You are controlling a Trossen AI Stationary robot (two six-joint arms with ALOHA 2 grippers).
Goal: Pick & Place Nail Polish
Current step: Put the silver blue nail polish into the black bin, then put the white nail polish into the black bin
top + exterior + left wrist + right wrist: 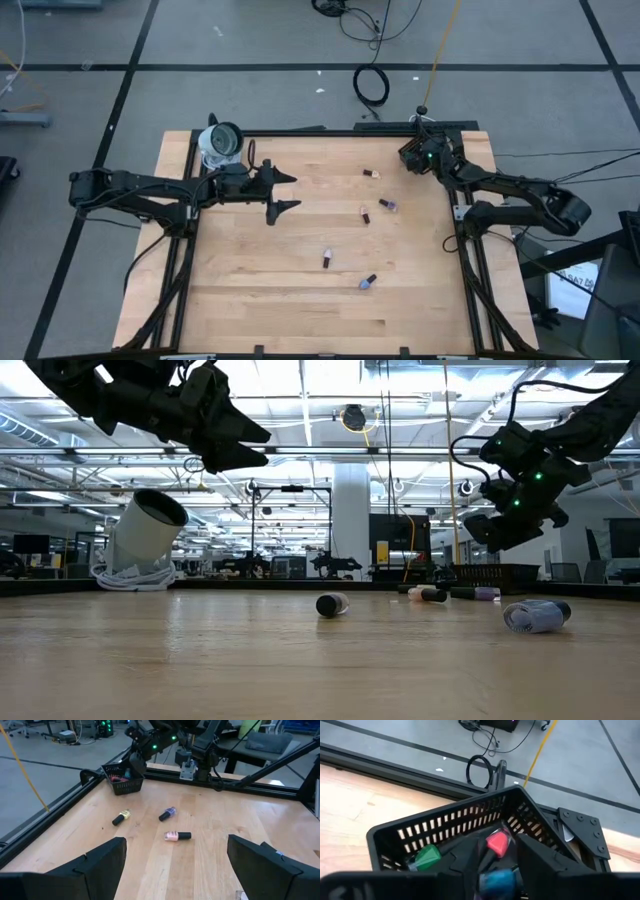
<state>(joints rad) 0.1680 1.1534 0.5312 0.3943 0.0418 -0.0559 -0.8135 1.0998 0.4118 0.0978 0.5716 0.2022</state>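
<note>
Several small nail polish bottles lie on their sides on the wooden table: a beige one (pixel 371 173), a purple one (pixel 388 205), a pink one (pixel 365 213), a whitish one (pixel 327 259) and a blue one (pixel 368 282). My left gripper (pixel 290 192) hovers open and empty left of them; its wrist view shows the pink bottle (pixel 177 836) ahead. My right gripper (pixel 499 840) is over the black basket (pixel 418 152) at the far right corner, its fingers close together around a blue bottle (pixel 498 843). A green bottle (pixel 425 857) and a pink-red bottle (pixel 497 881) lie in the basket. My right gripper has the blue bottle's body (pixel 498 843) between its two fingertips, coming from above and pointing down into the basket. The bottle is above the basket's floor. The fingers hide the touching faces, so which sides they are on does not show.
A white cylinder (pixel 220 142) with a coiled cord lies tilted at the table's far left corner. Black frame rails (pixel 185 230) run along the table's left and right edges. Bare wood lies along the near edge.
</note>
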